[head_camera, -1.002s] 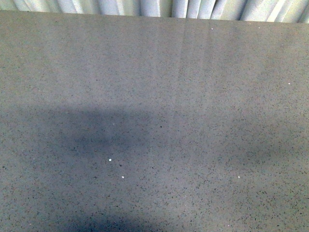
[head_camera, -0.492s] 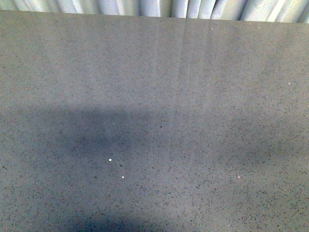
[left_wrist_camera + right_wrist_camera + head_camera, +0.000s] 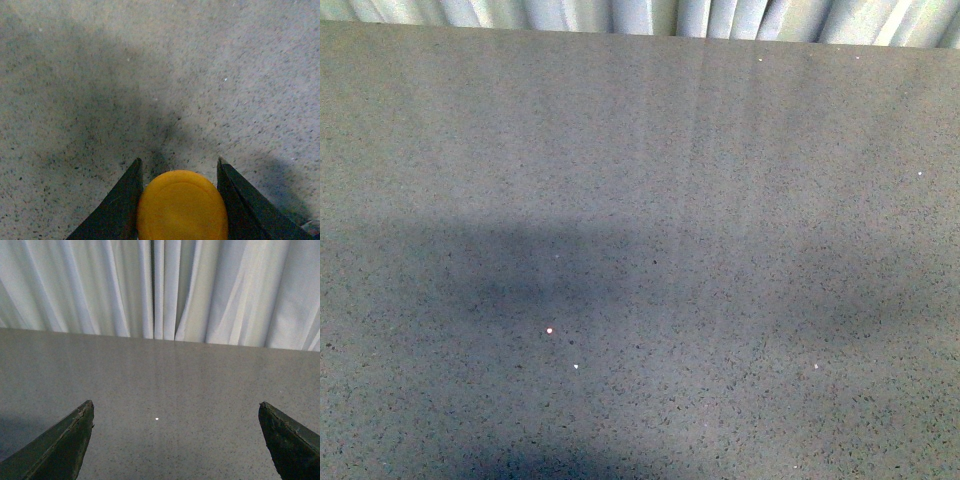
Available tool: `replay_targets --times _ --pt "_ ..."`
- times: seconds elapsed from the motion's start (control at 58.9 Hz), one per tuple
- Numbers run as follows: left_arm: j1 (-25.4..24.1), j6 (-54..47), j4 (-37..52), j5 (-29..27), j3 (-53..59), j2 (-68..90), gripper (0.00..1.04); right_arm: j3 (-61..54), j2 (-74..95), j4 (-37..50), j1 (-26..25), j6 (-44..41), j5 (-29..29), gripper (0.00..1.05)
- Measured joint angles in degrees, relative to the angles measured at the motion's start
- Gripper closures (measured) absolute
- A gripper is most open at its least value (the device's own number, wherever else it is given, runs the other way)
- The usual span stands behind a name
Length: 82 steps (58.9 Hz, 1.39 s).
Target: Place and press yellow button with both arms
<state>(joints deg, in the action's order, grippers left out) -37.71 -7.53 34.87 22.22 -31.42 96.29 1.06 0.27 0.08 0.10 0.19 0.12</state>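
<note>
"Spotting any writing on the yellow button (image 3: 182, 205)?"

"Its cap shows plain yellow-orange, smooth and round."

"Where does it sit?"

"Right between the fingers (image 3: 117, 207) of the left claw (image 3: 178, 159), set back from the tips. One dark finger lies against each side of the cap, so this claw is gripping it."

"And that arm's pose?"

"Pointed down at the speckled grey tabletop (image 3: 640, 200), with its shadow spread beneath."

"The right claw (image 3: 175, 403)?"

"Spread wide, nothing between its fingers. It is aimed across the tabletop toward the pale pleated curtain (image 3: 160, 290). The front view shows only tabletop and shadows, neither arm."
</note>
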Motion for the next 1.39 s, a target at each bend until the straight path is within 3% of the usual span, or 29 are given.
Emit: replay_targets --times 0.119,0.255,0.424,0.611,0.815,1.171,1.273,1.392 --pt "6.3 1.8 -4.2 0.3 -0.8 -10.0 0.70 0.0 0.0 0.0 0.0 0.0 0.0 0.09" --pt "23.1 4.8 -5.7 -2.6 1.0 -18.0 0.70 0.0 0.0 0.0 0.0 0.0 0.0 0.09" --pt "39.5 6.8 -1.2 -8.8 3.9 -14.0 0.70 0.0 0.0 0.0 0.0 0.0 0.0 0.09" --pt "50.4 8.5 4.7 -13.8 4.4 -4.6 0.70 0.0 0.0 0.0 0.0 0.0 0.0 0.09" --pt "54.8 9.4 7.8 -16.5 4.0 3.9 0.70 0.0 0.0 0.0 0.0 0.0 0.0 0.09" --pt "56.3 10.9 10.2 -17.7 3.0 9.8 0.70 0.0 0.0 0.0 0.0 0.0 0.0 0.09" --pt "56.4 11.5 10.3 -17.7 3.0 9.8 0.49 0.0 0.0 0.0 0.0 0.0 0.0 0.09" --pt "56.0 11.5 9.9 -17.3 3.2 8.7 0.33 0.0 0.0 0.0 0.0 0.0 0.0 0.09"
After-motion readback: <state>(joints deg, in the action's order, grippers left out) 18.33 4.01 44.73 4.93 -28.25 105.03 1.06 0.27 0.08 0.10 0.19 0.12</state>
